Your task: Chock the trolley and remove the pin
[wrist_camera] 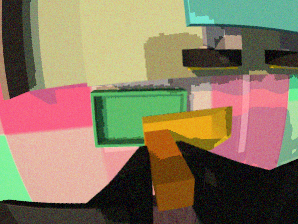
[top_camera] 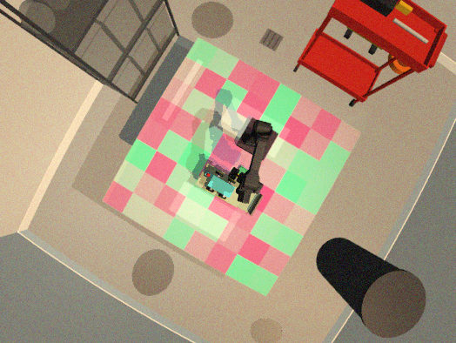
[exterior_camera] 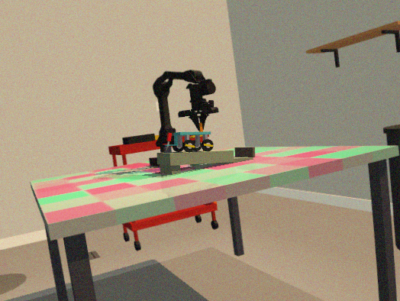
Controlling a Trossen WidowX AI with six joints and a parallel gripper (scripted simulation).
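My gripper is shut on the orange handle of the yellow chock. The chock hangs in the air beside the trolley, and in the wrist view it overlaps a corner of the green tray. The tray stands beside the ramp. The trolley has a teal deck and black wheels with yellow hubs, and stands on the ramp. The red-headed stop pin is at its uphill end. The chock's rubber base is not clearly visible.
A dark end block stands at the ramp's low end. The arm reaches over the ramp from its base on the chequered table. A red cart stands beyond the table.
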